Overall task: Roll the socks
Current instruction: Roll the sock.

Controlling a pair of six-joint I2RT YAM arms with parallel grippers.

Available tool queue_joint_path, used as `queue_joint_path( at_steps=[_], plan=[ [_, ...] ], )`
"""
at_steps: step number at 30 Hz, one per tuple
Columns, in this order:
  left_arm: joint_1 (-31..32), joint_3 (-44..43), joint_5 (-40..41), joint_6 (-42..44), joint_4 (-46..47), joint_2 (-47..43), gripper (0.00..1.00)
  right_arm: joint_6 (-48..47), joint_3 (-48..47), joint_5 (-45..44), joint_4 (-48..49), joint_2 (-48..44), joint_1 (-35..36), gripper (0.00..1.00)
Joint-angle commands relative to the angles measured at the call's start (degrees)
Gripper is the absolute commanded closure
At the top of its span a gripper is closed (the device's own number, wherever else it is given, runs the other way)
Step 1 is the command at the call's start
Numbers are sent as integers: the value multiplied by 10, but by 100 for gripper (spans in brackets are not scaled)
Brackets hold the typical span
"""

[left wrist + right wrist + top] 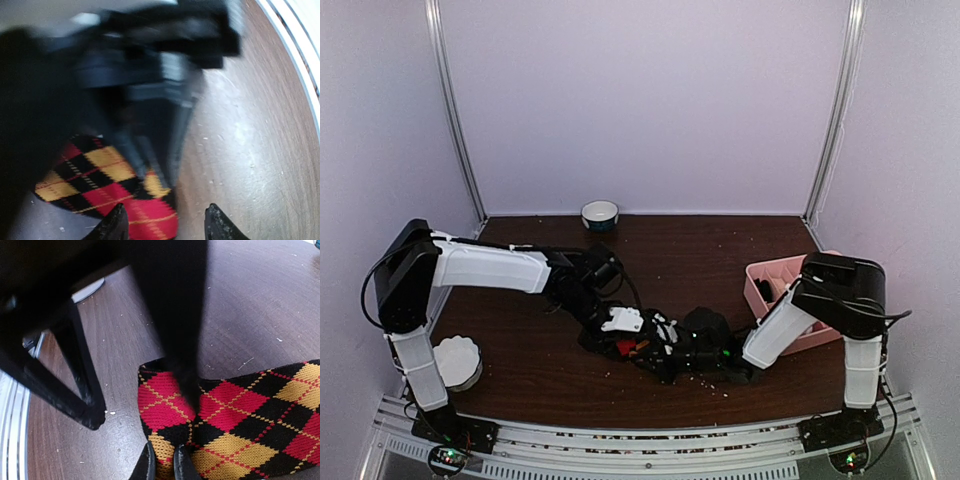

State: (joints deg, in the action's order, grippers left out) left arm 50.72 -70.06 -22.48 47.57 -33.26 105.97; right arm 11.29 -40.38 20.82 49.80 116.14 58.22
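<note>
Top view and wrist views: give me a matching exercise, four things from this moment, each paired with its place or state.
1. left gripper
2. right gripper
3. pink bin
4. bowl

a. at the far edge of the table
b. open
c. at the right side of the table
d. shut on the argyle sock

Pairs: 1-b, 2-d, 3-c, 4-a

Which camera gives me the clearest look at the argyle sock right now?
Right wrist: the argyle sock is sharp there, with its diamond pattern clear and its end pinched in the right gripper. Left wrist shows only a blurred patch of it; the top view shows just a red sliver.
</note>
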Motion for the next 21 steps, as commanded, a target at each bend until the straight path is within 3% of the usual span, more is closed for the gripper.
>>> queue_joint_path(
  at_steps=[1, 16, 21],
  plan=[
    [8, 46, 10, 29, 45, -24, 46, 23, 28, 22, -152, 58, -17, 96],
    [18, 76, 68, 47, 98, -20, 49, 33, -3, 72, -190, 77, -32, 97],
    [20, 76, 101, 58, 80, 4, 59, 35, -2, 78, -196, 74, -41, 96]
  ],
)
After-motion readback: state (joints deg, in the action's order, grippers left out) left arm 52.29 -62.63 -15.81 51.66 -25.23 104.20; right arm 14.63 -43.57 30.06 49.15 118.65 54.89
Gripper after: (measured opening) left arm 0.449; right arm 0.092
